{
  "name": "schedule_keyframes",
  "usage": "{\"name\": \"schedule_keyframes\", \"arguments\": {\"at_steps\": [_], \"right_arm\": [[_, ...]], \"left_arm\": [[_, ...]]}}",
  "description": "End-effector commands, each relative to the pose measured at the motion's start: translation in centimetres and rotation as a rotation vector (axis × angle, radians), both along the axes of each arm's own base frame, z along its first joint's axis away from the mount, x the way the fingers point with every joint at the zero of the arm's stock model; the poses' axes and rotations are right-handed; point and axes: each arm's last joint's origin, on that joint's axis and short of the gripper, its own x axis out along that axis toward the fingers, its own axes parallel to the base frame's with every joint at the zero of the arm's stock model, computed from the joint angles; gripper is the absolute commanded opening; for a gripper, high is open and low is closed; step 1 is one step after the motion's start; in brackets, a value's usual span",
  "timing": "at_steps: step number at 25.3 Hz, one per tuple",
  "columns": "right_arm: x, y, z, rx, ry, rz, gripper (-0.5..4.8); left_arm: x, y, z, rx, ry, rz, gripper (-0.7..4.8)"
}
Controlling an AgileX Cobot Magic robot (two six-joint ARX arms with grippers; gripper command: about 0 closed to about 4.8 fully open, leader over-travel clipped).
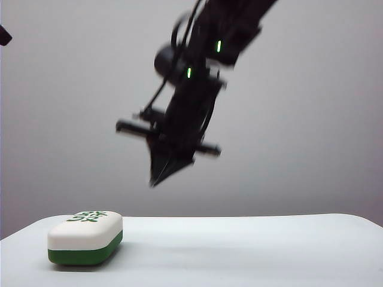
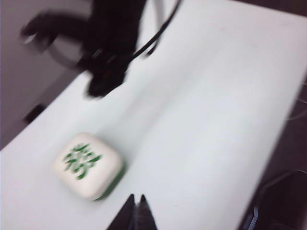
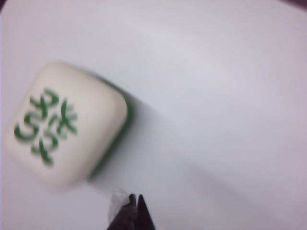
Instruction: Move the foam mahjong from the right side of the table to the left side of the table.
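Foam mahjong on the tabletop looks light and squashy, best pinched across its sides; the left hand, raised above, and right hand, near the block, are pressed together.

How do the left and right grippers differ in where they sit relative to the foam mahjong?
The right gripper hangs low over the plain white table, up-right of the white-topped, green-based foam mahjong block in the exterior view; the left gripper is outside that view. The block looms larger in the right wrist view than the left, so the right gripper is probably nearer. Shared: both have jaws shut, empty, clear of the block.
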Motion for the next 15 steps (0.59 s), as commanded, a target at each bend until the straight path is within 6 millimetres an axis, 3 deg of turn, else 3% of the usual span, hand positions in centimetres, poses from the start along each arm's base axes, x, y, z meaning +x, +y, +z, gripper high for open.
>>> {"name": "schedule_keyframes", "arguments": {"at_steps": [1, 7, 15], "right_arm": [[-1.6, -1.5, 2.1, -0.129, 0.018, 0.079, -0.05], [-5.7, -5.0, 9.1, -0.025, -0.010, 0.143, -0.05], [-11.2, -11.3, 14.5, 0.056, -0.104, 0.107, -0.05]], "left_arm": [[0.5, 0.2, 0.7, -0.005, -0.057, 0.154, -0.05], [0.7, 0.5, 0.7, -0.037, -0.008, 0.332, -0.05], [0.9, 0.9, 0.7, 0.015, -0.034, 0.443, -0.05]]}}
